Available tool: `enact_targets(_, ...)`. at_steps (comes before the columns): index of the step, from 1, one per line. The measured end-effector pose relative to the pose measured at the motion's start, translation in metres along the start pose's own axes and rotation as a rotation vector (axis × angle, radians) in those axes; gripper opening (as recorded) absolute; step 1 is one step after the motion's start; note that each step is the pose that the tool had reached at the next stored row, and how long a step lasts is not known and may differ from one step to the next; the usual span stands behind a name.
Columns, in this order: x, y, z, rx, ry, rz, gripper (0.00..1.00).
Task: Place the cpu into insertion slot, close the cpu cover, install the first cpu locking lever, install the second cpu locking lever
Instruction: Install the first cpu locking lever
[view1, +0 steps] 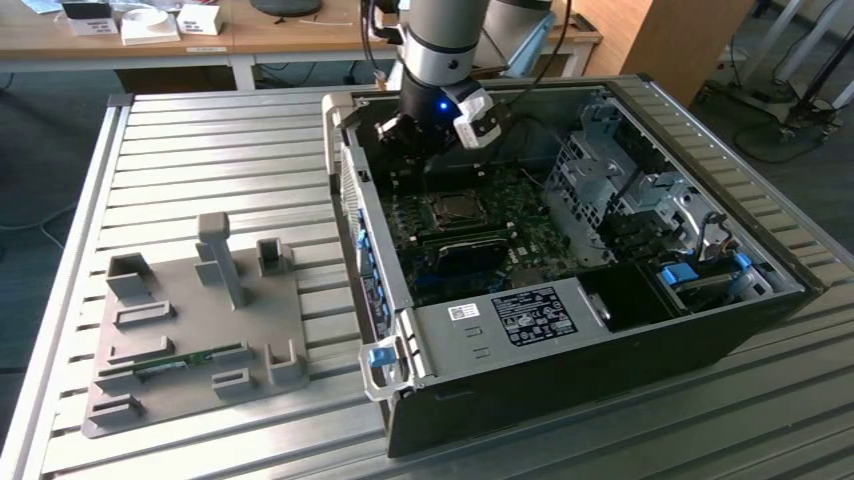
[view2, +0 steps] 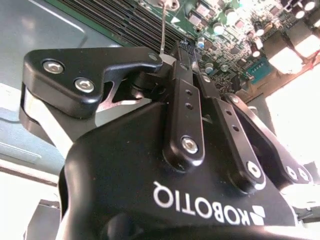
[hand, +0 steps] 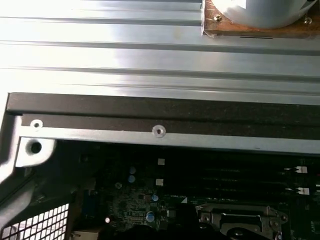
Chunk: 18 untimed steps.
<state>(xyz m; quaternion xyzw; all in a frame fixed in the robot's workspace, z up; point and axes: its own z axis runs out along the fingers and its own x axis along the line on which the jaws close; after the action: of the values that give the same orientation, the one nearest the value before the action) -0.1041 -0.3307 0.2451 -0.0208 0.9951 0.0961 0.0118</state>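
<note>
In the exterior view an open computer case (view1: 561, 330) lies on a slatted metal table. The cpu (view1: 458, 207), a silver-grey square, sits in the insertion slot (view1: 454, 222) on the green board. The shiny cpu cover (view1: 430, 212) seems to lie flat around it. My gripper (view1: 408, 155) hangs inside the case just beyond the slot's far edge. In the second wrist view the gripper (view2: 162, 56) is shut on nothing, and a thin metal rod, a cpu locking lever (view2: 163, 27), shows past the fingertips toward the board. Part of the cover's metal frame (hand: 235, 216) shows in the first wrist view.
A grey fixture plate (view1: 200, 330) holding a memory stick (view1: 174, 365) lies at the exterior view's left. Inside the case are a labelled power supply (view1: 534, 310), a drive cage (view1: 627, 180) and long memory slots (hand: 260, 182). The case wall (hand: 150, 107) runs close by.
</note>
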Motion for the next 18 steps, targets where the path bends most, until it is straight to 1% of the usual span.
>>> enact_targets(12, -0.0170, -0.0008, 0.0003, 0.0004, -0.0002, 0.001, 0.11)
enact_targets(18, -0.0180, -0.0008, 0.0005, 0.0002, -0.0004, 0.001, 0.11)
